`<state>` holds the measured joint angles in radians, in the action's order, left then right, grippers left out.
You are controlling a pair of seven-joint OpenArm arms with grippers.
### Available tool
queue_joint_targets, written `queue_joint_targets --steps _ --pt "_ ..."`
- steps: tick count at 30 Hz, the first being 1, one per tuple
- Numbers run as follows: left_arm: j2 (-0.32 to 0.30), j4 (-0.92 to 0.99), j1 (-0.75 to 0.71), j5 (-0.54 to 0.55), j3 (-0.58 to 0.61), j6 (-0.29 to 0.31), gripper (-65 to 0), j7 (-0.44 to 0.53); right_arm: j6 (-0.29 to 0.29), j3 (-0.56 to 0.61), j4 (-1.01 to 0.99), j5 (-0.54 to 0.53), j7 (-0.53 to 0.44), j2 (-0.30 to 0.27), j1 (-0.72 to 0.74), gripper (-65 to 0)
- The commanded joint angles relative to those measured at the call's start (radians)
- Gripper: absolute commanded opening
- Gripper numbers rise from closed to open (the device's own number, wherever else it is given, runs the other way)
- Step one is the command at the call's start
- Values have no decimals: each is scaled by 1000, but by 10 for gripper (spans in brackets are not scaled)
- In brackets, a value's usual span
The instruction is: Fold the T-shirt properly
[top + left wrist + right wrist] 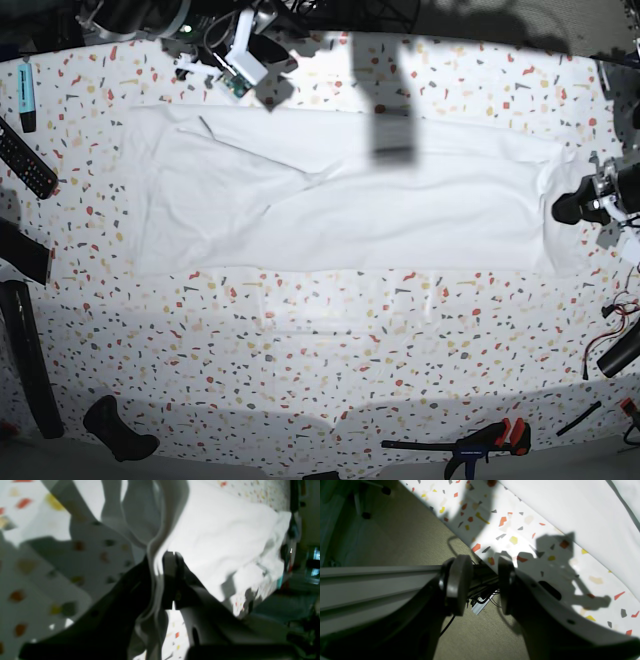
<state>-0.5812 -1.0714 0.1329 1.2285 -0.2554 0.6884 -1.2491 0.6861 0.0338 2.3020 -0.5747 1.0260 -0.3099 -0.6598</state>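
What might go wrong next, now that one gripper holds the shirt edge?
1. The left gripper pinches only a thin bunched edge of the T-shirt; a fast pull may let it slip out.
2. The right gripper is open beyond the table edge, holding nothing, so the shirt may drag unevenly and wrinkle.

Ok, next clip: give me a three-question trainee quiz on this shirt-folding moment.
1. True or false: the left pincer is shut on the T-shirt.
2. Where is the right pincer? A) gripping a sleeve B) open past the table edge, holding nothing
3. Fill in: in the base view, the remote control lies by the table's ____ edge.

Key: 1 true; 2 B; 3 left
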Motion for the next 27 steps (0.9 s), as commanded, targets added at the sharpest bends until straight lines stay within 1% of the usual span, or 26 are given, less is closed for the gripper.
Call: queue_joint_targets --steps 1,3,6,8,11,13,16,19,22,25,27 --pt "-12 -38 16 33 -6 10 -650 -1 12 0 21 -12 -17 -3 -3 -434" --pt "2 -79 16 33 -6 10 -650 -4 12 0 21 -13 -17 -3 -3 -434" --pt "18 -153 16 29 -6 -10 -650 -14 12 0 21 -12 -21 -3 -3 -434" --pt "21 -205 17 29 -6 -24 -650 -19 12 0 21 -12 -23 -3 -3 -434" --pt "21 -290 16 24 -6 -28 -650 -27 12 0 21 -13 -24 -3 -3 -434" --pt "22 -346 16 10 -6 -50 -650 -27 12 0 21 -13 -24 -3 -3 -434" --pt "43 -435 8 10 -6 -61 -650 -23 12 0 21 -13 -29 -3 -3 -434" --pt "101 -525 -23 10 -5 -60 -650 -14 12 0 21 -13 -32 -3 -3 -434" --pt "173 -600 -74 -6 -5 -60 -650 -8 12 0 21 -13 -31 -3 -3 -434" --pt "245 -651 -122 -8 -5 -60 -650 -3 12 0 21 -13 -31 -3 -3 -434" --pt "293 -666 -142 -8 -5 -60 -650 17 12 0 21 -13 -31 -3 -3 -434"
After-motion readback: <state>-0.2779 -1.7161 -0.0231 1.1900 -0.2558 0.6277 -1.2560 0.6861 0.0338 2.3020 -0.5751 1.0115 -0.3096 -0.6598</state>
